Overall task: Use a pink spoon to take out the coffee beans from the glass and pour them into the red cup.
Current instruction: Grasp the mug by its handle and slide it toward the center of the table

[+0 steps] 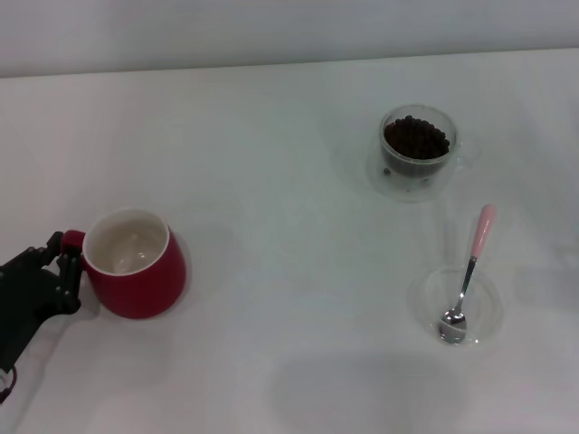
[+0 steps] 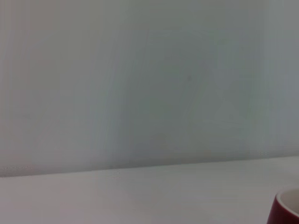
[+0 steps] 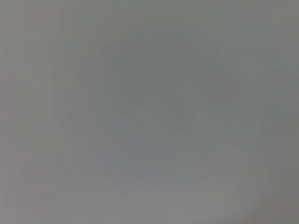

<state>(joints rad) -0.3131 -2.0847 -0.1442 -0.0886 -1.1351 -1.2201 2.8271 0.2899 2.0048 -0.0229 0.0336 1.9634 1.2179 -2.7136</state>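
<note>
While the pink spoon (image 1: 469, 272) lies unused in a clear dish (image 1: 491, 312) right of the red cup (image 1: 136, 263): left gripper (image 1: 60, 268) at the cup's handle, closed on it and holding it; glass (image 1: 418, 150) of coffee beans (image 1: 415, 138) beyond.

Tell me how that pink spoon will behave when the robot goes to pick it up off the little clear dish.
The pink spoon looks stiff: metal stem, no sag. It is thin and probably light, so it may slip or swivel between the fingers. Its bowl sits in the clear dish while its handle sticks out over the rim, so pressing on the handle might lever it up or nudge the dish.
</note>
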